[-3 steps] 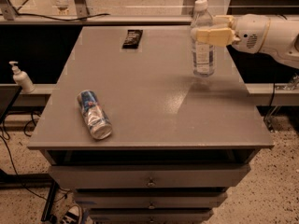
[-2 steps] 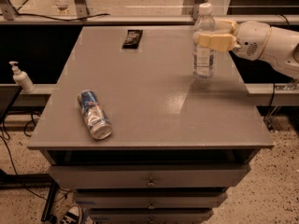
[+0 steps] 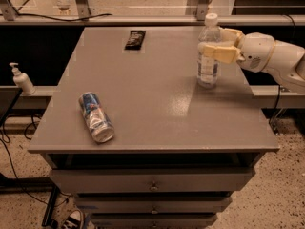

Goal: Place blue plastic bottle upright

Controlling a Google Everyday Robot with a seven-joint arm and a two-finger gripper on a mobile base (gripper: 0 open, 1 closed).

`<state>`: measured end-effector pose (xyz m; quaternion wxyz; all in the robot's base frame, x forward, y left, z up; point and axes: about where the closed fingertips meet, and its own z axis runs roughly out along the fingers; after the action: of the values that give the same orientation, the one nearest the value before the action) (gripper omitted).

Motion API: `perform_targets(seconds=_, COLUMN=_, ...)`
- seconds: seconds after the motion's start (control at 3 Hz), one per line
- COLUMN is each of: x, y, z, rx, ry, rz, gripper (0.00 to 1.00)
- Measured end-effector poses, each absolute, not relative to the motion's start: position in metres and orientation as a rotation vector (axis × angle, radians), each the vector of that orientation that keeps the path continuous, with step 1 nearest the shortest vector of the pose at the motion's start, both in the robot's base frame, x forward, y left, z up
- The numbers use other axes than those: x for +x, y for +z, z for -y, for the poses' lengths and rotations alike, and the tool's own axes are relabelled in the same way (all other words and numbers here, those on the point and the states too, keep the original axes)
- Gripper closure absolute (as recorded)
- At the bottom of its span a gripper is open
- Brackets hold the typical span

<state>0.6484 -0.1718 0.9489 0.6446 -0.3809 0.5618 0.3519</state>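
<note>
A small white pump-dispenser bottle (image 3: 20, 79) stands upright at the far left. It is off the table, on a low ledge at about 9 o'clock from the tabletop's centre. Black cables (image 3: 9, 142) hang below it toward the speckled floor, and the toe of a dark sneaker with a white sole (image 3: 71, 219) shows at the bottom edge.

The grey rectangular table (image 3: 152, 89) fills the middle, with a stack of grey drawers (image 3: 152, 181) under its front edge. A blue and silver metal drink can (image 3: 96, 117) lies on its side on the tabletop at about 8 o'clock. Its silver end points toward the front edge and the can sits well apart from everything else. A flat black rectangular packet (image 3: 135, 39) lies near the back edge at about 11 o'clock.

The blue plastic bottle (image 3: 208, 70) stands upright at about 2 o'clock, close to the right edge. It is a clear plastic water bottle with a white screw cap and a blue-and-white paper label. Its base is down at the table surface, with the cap on top.

The gripper (image 3: 212, 41) reaches in from the right at the height of the bottle's shoulder. It has tan fingers (image 3: 224, 53), one crossing the near side of the bottle just under the neck and the other showing behind it. The two are closed on the bottle between them.

The white, rounded arm (image 3: 271, 57) runs off past the right edge at about 3 o'clock.
</note>
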Motion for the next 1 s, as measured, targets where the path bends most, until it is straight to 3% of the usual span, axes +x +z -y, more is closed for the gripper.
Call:
perform_targets(seconds=0.33, x=0.6484, y=0.9424, z=0.1725, rx=-0.870, ry=0.804, rz=-1.283, gripper=0.82)
perform_targets(seconds=1.0, x=0.6488, y=0.9382, z=0.1750, rx=-0.868, ry=0.799, rz=-1.291, gripper=0.36)
